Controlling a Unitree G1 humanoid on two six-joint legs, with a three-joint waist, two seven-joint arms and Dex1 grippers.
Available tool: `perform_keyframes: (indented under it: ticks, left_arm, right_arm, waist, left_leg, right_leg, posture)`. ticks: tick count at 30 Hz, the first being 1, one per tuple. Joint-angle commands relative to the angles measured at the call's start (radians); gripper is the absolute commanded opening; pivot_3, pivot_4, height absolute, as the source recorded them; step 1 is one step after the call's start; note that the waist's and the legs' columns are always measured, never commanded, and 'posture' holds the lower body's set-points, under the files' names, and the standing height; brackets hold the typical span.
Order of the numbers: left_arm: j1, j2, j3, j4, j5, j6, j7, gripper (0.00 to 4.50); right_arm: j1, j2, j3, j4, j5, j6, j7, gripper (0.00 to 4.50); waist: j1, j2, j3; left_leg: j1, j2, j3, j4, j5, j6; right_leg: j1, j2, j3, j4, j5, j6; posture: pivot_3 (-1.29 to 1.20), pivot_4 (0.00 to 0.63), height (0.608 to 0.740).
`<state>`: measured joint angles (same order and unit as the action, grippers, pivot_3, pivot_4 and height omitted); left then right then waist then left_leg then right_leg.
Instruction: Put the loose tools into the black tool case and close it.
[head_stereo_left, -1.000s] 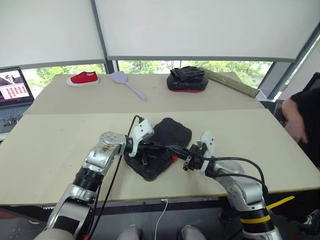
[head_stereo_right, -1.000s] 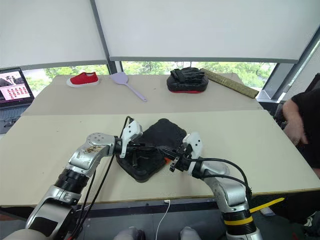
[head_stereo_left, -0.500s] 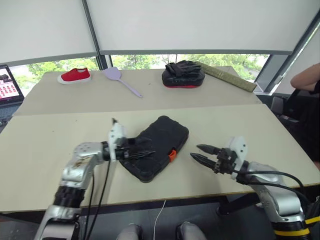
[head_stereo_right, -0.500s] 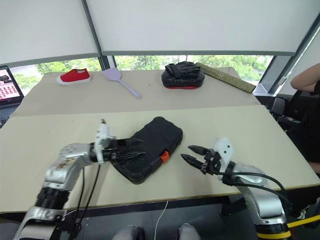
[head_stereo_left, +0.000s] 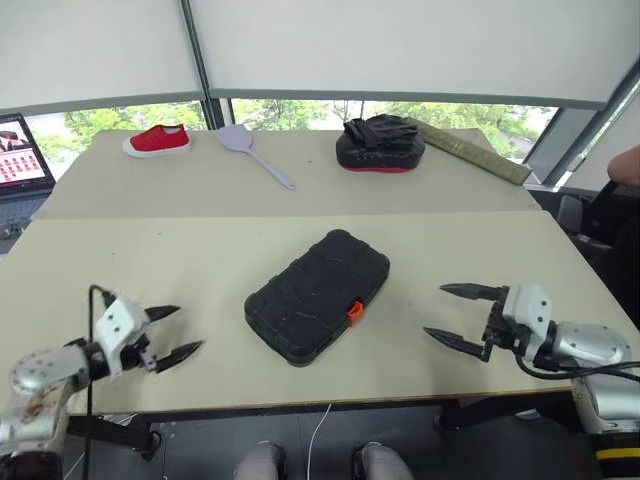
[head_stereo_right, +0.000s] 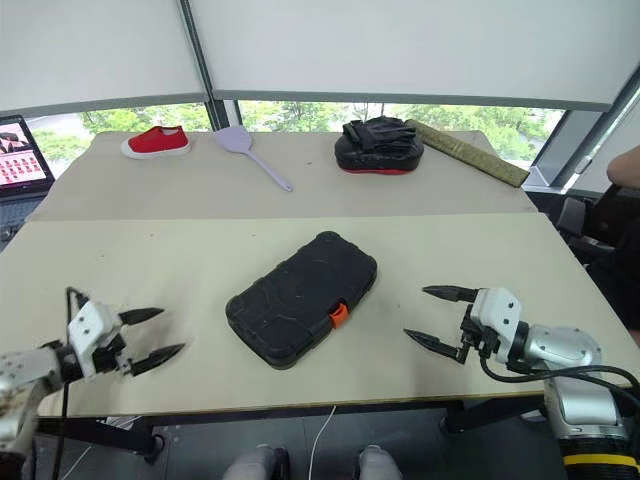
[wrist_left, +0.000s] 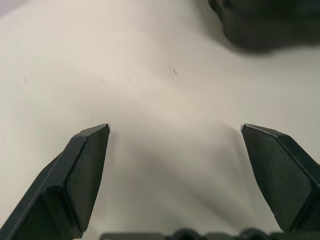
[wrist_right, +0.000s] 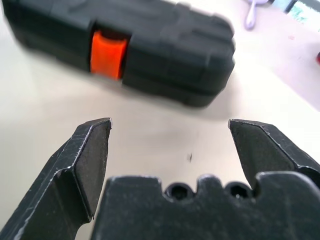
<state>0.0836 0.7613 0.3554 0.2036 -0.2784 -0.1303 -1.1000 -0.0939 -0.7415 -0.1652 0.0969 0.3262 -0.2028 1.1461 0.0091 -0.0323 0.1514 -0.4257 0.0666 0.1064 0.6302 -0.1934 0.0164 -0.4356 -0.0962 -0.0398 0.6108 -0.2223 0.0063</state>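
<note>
We see the black tool case (head_stereo_left: 318, 297) lying closed at the centre of the frame on the beige surface (head_stereo_left: 200, 250), its orange latch (head_stereo_left: 354, 312) facing the lower right. At lower left, our left gripper (head_stereo_left: 170, 334) has its fingers spread wide and empty; at lower right, our right gripper (head_stereo_left: 458, 315) is likewise spread, holding nothing. Both stand well apart from the case.
</note>
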Motion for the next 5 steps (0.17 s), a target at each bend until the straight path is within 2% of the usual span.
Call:
perform_keyframes:
  ticks: [1,5]
  left_arm:
    - [0.011,0.005,0.022,-0.013,0.02,-0.084,0.044,4.5]
    - [-0.004,-0.009,0.005,0.008,0.031,-0.106,0.088,4.5]
  right_arm:
    - [0.005,-0.015,-0.016,0.018,-0.015,-0.068,0.006,4.38]
    - [0.011,-0.008,-0.017,0.03,-0.023,-0.081,-0.008,4.38]
  waist:
    - [0.005,0.001,0.001]
    - [0.005,0.001,0.001]
  left_leg:
    - [0.0,0.0,0.001,0.0,0.0,0.0]
    - [0.0,0.002,0.004,0.002,0.0,0.0]
  right_leg:
    - [0.0,0.0,0.0,0.0,0.0,0.0]
    - [0.0,0.0,0.0,0.001,-0.003,-0.001]
  posture:
    - [0.0,0.15,0.74]
    - [0.0,0.15,0.74]
